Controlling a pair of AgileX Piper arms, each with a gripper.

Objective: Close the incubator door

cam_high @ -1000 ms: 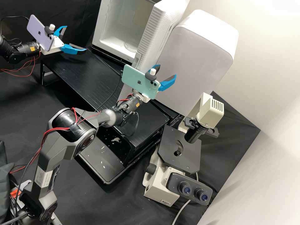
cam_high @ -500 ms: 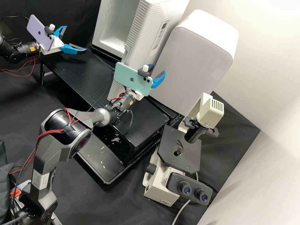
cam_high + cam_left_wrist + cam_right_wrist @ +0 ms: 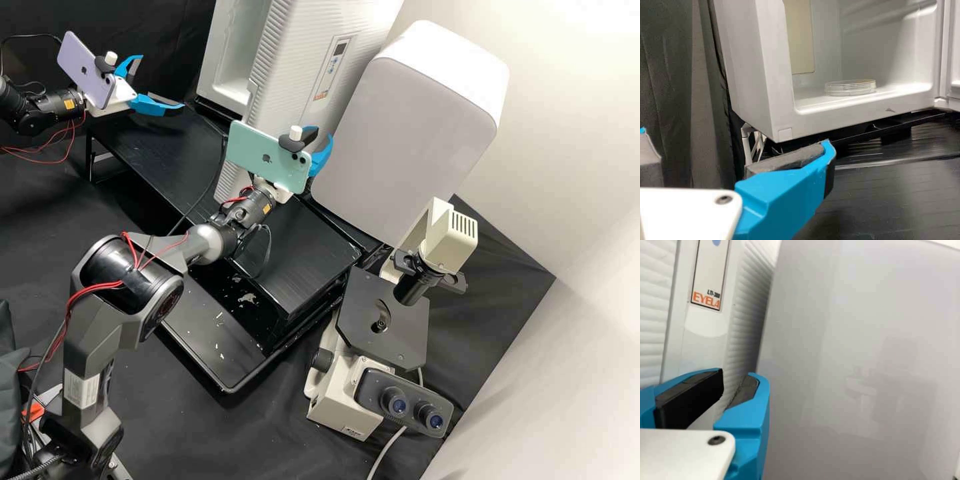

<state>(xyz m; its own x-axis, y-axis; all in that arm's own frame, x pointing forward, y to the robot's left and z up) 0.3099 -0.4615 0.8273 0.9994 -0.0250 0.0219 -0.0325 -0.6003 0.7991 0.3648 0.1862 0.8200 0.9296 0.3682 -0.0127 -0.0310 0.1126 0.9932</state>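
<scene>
In the high view, my left gripper (image 3: pixel 162 82) is open at the far left, apart from the incubator (image 3: pixel 223 100). The incubator door (image 3: pixel 287 83) stands partly open, covering much of the opening. My right gripper (image 3: pixel 322 133) is at its outer face, fingers a little apart. In the left wrist view my left gripper (image 3: pixel 735 136) has its fingers wide apart before the incubator (image 3: pixel 757 65); a clear dish (image 3: pixel 850 87) rests inside. In the right wrist view my right gripper (image 3: pixel 739 377) is open in front of the door (image 3: pixel 705 330); contact cannot be told.
A large white unit with a grey front (image 3: pixel 407 133) stands close beside the door, and its panel (image 3: pixel 865 390) is near my right gripper. The incubator rests on a black stand (image 3: pixel 167 153). A microscope (image 3: pixel 387 320) stands at the right front, by a black tray (image 3: pixel 220 347).
The door has swung left across the incubator opening, showing more of its display side. My right gripper has moved left with it, its fingertips appearing closer together. The left arm has kept still.
</scene>
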